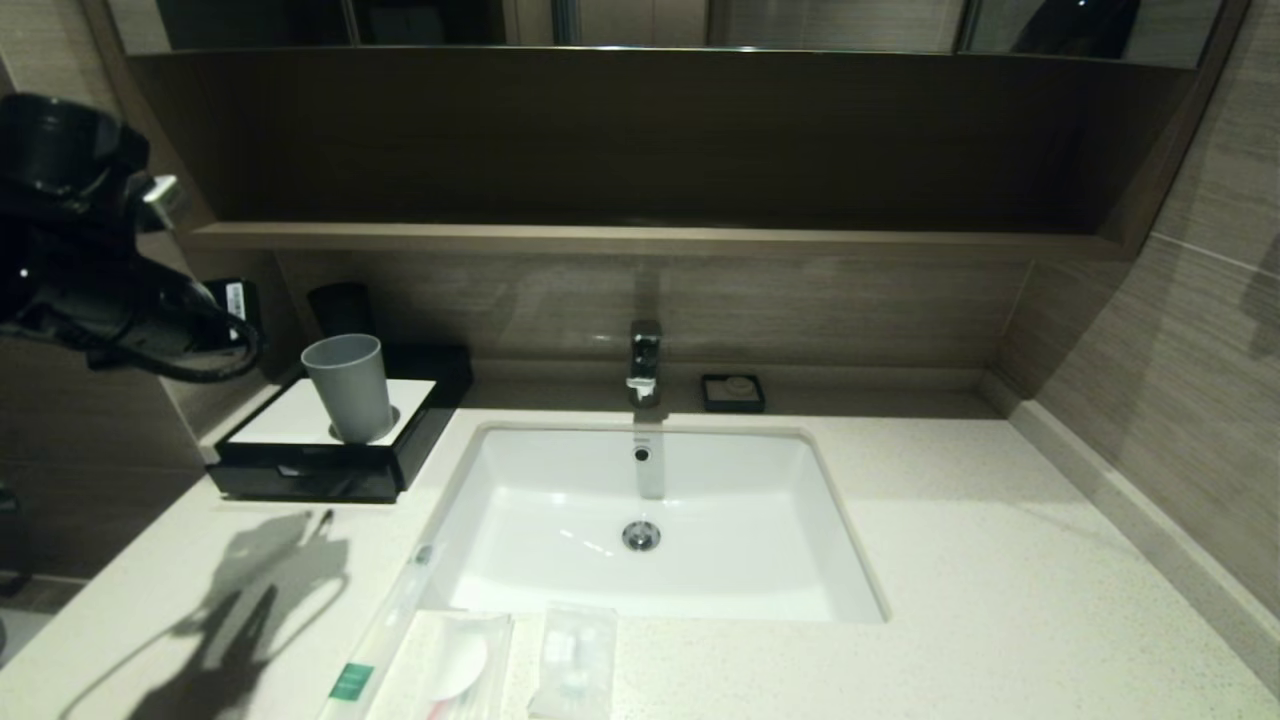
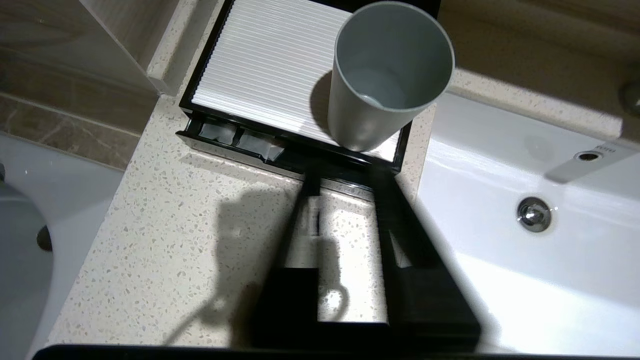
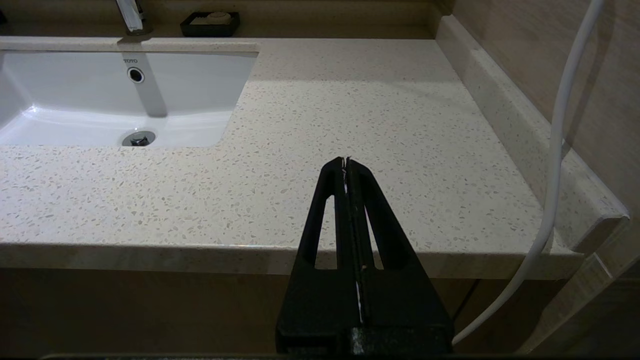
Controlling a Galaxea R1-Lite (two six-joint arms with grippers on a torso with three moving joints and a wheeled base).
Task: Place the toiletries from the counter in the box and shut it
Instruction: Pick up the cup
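The toiletries lie on the counter (image 1: pixel 950 560) at its front edge: a long thin packet with a green label (image 1: pixel 352 680), a flat clear packet (image 1: pixel 450 660) and a smaller one (image 1: pixel 575 660). The box (image 1: pixel 330 440) stands left of the sink, black with a white top (image 2: pixel 270 65). Its front drawer (image 2: pixel 235 142) is out a crack, with pale packets showing inside. My left gripper (image 2: pixel 347 180) hangs above the counter just in front of the box, fingers apart and empty. The left arm (image 1: pixel 70 260) shows high at the far left. My right gripper (image 3: pixel 346 162) is shut and empty at the counter's right front edge.
A grey cup (image 1: pixel 350 385) stands on the box's top near its sink-side corner. The white sink basin (image 1: pixel 650 520) with its tap (image 1: pixel 645 360) fills the middle. A small black dish (image 1: pixel 733 392) sits behind it. A wall edge (image 2: pixel 150 60) runs along the box's outer side.
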